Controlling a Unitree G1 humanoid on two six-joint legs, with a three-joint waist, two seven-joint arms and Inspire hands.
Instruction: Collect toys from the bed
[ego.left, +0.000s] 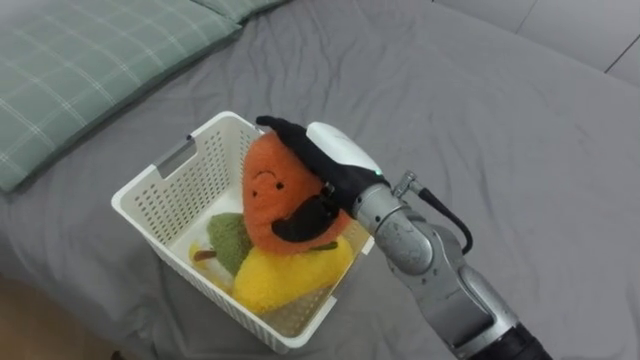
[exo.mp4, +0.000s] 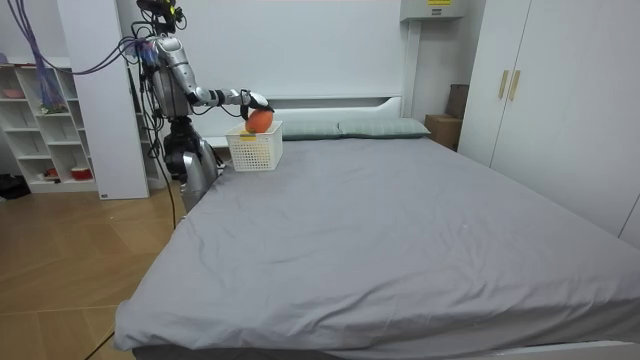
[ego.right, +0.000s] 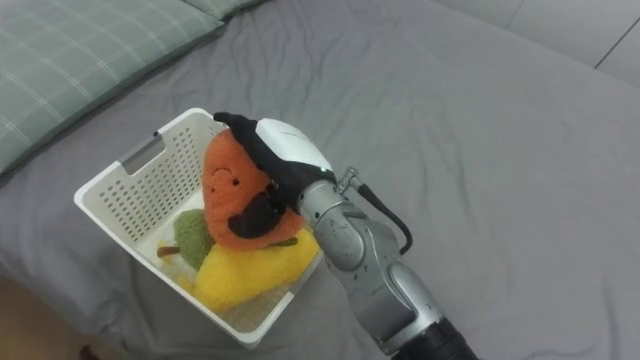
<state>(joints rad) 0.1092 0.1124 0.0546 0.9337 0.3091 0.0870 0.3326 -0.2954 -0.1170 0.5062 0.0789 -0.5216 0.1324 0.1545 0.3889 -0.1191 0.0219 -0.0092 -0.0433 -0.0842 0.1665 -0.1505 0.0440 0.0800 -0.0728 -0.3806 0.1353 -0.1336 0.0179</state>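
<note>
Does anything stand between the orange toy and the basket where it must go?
Nothing visible blocks it. The right hand is open around the orange toy at the white basket's open top; a yellow toy and a green toy lie beneath it.

No legible text or numbers anywhere.

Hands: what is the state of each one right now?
Right hand: open around the orange plush toy, over the white basket.
Left hand: cannot be told.
</note>
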